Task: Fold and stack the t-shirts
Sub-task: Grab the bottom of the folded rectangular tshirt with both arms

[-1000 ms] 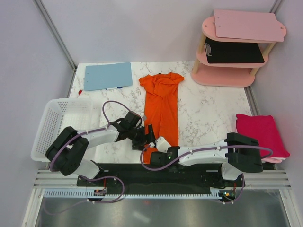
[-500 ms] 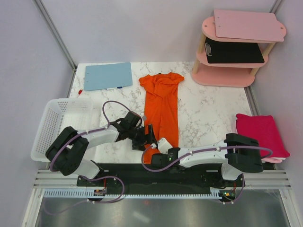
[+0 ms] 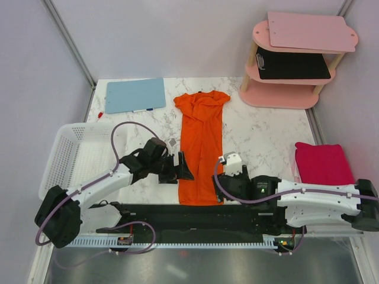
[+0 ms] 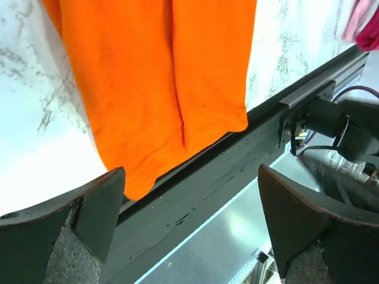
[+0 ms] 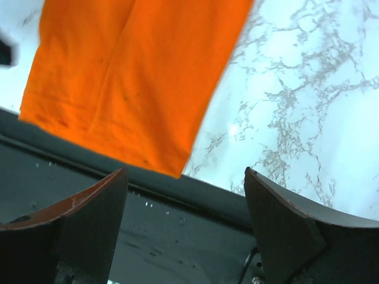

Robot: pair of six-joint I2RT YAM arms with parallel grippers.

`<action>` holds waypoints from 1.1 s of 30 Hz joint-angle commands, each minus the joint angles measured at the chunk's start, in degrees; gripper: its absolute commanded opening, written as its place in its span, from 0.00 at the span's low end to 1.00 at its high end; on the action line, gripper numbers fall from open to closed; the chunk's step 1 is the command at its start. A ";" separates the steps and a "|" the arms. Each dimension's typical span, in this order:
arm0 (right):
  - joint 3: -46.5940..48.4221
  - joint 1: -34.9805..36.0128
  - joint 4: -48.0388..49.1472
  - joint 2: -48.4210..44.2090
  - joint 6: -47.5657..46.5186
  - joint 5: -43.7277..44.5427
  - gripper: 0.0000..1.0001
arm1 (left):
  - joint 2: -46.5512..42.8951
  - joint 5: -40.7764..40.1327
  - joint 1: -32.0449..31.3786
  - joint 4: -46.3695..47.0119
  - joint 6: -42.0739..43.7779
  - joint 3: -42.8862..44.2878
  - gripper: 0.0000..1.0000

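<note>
The orange t-shirt (image 3: 201, 142) lies folded into a long narrow strip down the middle of the table, collar at the far end. Its hem reaches the near edge, flat on the marble (image 4: 154, 89) (image 5: 130, 77). My left gripper (image 3: 182, 167) (image 4: 190, 177) hovers open just left of the hem, nothing between its fingers. My right gripper (image 3: 221, 176) (image 5: 185, 174) stands open just right of the hem, also empty. The magenta-pink t-shirt (image 3: 323, 163) sits folded at the table's right edge; a sliver of it (image 4: 368, 26) shows in the left wrist view.
A white mesh basket (image 3: 62, 171) stands at the left. A light-blue clipboard (image 3: 135, 94) lies at the back left. A pink shelf (image 3: 278, 97) at the back right carries a black clipboard (image 3: 293, 65) and a pale pink board (image 3: 311, 31). A black rail (image 3: 195, 216) runs along the near edge.
My right gripper has opened, let go of the shirt's hem and lifted away. The hem, bunched before, now lies flat. My left gripper has backed slightly to the left.
</note>
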 commanded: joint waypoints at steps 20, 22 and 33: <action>-28.32 -27.67 41.36 -6.03 6.42 -39.27 0.73 | 1.11 -10.27 -0.17 -3.72 -0.80 -6.61 0.97; -29.38 -27.76 43.55 -4.72 7.75 -41.29 0.73 | 1.99 -9.65 -0.26 -2.41 -1.06 -7.13 0.97; -31.49 -27.67 41.04 -1.98 12.32 -49.91 0.69 | 7.53 -7.36 -1.58 -0.90 -1.24 -7.05 0.83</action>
